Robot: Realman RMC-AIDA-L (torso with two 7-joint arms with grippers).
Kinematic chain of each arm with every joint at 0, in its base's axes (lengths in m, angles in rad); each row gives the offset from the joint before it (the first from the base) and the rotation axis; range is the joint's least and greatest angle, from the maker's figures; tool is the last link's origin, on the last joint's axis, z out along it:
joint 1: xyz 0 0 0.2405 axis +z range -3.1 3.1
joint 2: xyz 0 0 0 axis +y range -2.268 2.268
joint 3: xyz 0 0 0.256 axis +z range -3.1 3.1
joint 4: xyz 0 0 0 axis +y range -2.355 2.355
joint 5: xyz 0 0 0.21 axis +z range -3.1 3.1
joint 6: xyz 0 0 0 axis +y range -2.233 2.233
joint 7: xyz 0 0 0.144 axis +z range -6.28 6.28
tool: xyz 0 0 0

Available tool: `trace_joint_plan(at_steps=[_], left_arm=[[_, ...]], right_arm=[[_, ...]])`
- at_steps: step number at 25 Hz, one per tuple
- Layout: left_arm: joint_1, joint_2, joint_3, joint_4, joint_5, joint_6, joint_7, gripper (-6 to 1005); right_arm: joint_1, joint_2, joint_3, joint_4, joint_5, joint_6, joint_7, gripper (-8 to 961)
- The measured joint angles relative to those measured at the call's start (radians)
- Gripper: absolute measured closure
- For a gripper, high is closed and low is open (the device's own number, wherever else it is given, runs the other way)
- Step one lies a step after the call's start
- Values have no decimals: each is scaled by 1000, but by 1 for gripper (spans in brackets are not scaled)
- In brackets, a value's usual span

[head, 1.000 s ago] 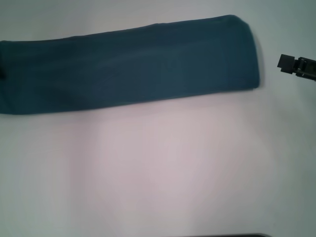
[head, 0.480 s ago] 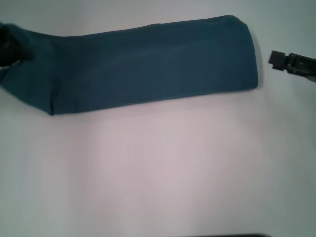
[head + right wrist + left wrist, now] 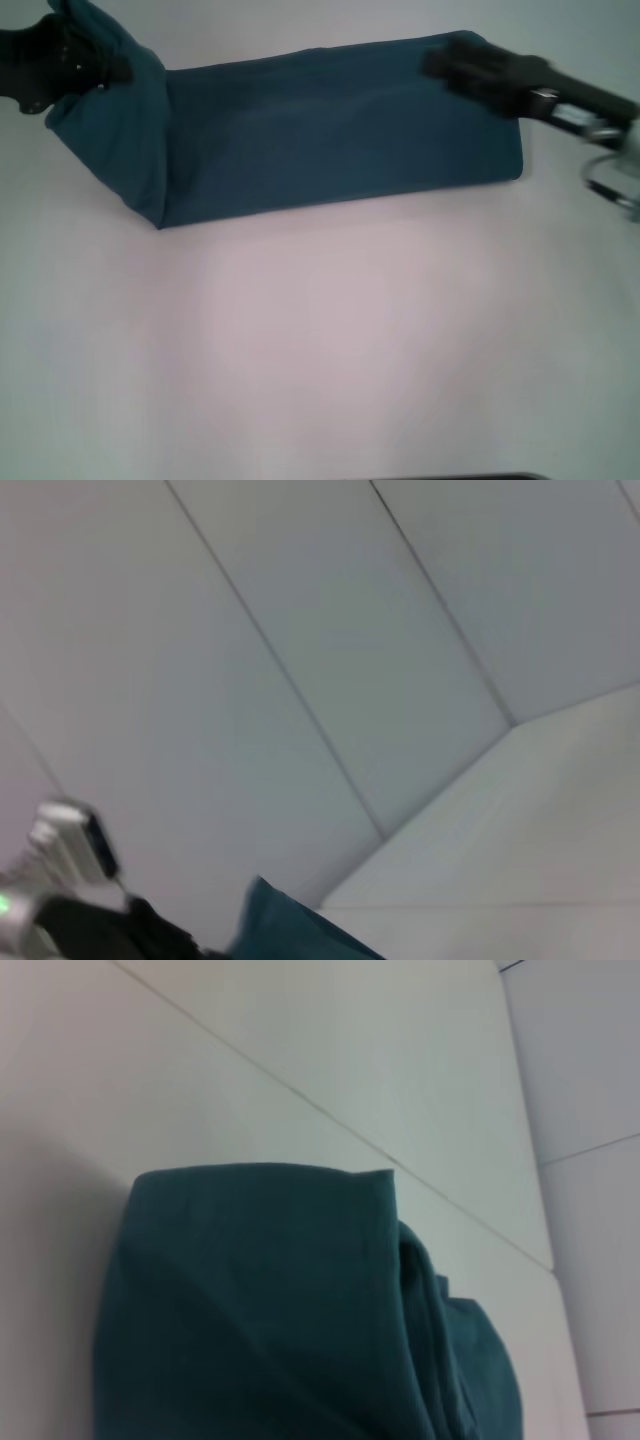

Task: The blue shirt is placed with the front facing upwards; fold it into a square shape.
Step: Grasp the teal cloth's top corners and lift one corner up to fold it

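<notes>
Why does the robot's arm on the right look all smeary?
Head view: the right gripper is streaked with motion blur over the blue shirt, while the left gripper, clamped on the lifted shirt end, looks sharper. Left wrist view: the cloth is close and soft. Right wrist view: hazy, mostly pale wall.

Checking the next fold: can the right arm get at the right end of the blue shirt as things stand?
Probably yes. The right gripper is already over the far right corner of the blue shirt, nothing between them. The left gripper is at the opposite end, holding that end lifted, so it's clear.
</notes>
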Motion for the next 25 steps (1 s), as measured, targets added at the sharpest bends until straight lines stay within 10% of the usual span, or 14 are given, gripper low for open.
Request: trace_joint_plan(at_steps=[12,25], left_arm=[[10,0,-6,5,-171,-9,32,953],[12,-25,-20,9,-272,-3,54,953]], right_arm=[[278,13,37,554,164,409,-832,547],[404,21,171,727,51,651,-974,897]])
